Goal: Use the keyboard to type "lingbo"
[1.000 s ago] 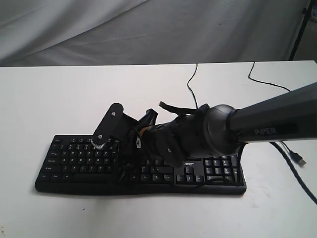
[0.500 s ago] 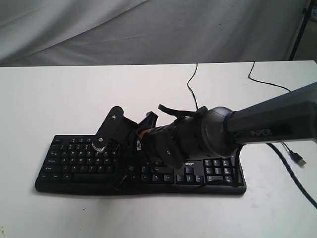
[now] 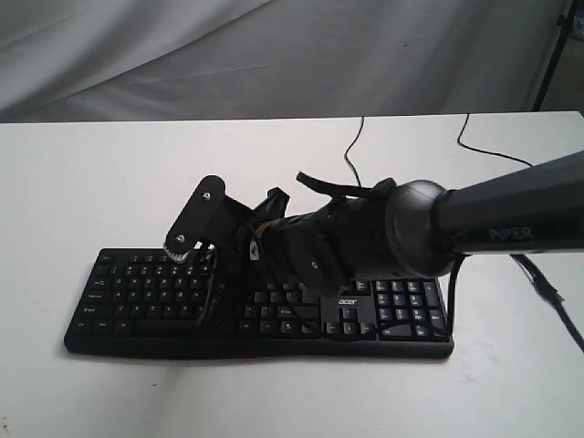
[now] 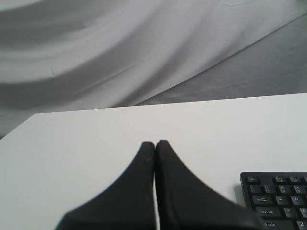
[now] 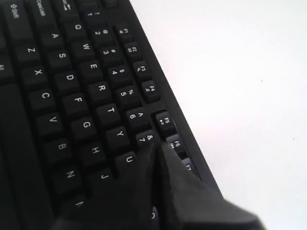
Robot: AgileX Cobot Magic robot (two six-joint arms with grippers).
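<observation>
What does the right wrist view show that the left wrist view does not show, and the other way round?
Only the right wrist view: the right gripper, jaws together, its tips near the 7 key, with many letter keys readable. Only the left wrist view: the left gripper, jaws together, over the white table, and the grey cloth behind. Both: the keyboard, though the left view catches only one corner, and the table.

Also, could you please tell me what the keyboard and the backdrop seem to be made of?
The keyboard looks like matte black plastic: moulded keys with printed white legends. The backdrop is probably grey cloth, since it hangs in soft folds and creases.
</observation>
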